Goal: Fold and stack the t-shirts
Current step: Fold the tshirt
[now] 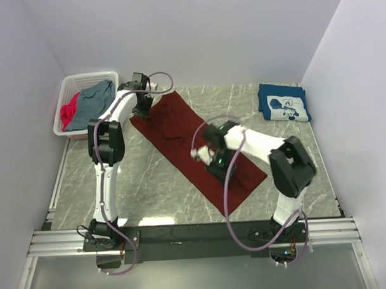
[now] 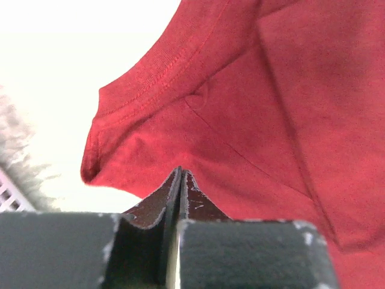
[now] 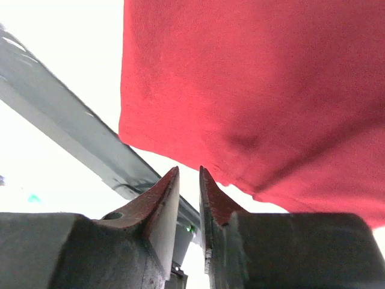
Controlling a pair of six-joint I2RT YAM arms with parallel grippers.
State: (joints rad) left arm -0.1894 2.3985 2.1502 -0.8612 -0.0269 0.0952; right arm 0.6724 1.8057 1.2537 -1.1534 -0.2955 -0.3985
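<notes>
Table [image 1: 150,178], grey marble pattern, fills the middle of the top view; both wrist views wash it out to white.

Maroon t-shirt [image 1: 180,129], the largest cloth, lies flat in a long diagonal band from upper centre to lower right of the table. The left wrist view [image 2: 271,90] alone shows its stitched hem and seams; the right wrist view [image 3: 252,78] shows a plain edge.

White lattice basket [image 1: 89,77], upper left, seen in the top view and, just a corner, in the left wrist view; it holds a grey-blue t-shirt [image 1: 93,100] and a pink t-shirt [image 1: 67,114].

Navy t-shirt [image 1: 283,103], folded, white print up, upper right, well apart from the maroon one.

Right gripper [image 1: 203,153] [image 3: 189,177] is over the shirt's near end; jaws stand narrowly apart, nothing between them.

Left gripper [image 1: 140,108] [image 2: 179,177] is at the shirt's far corner; jaws are pressed together, tips against cloth; whether fabric is caught cannot be told.
</notes>
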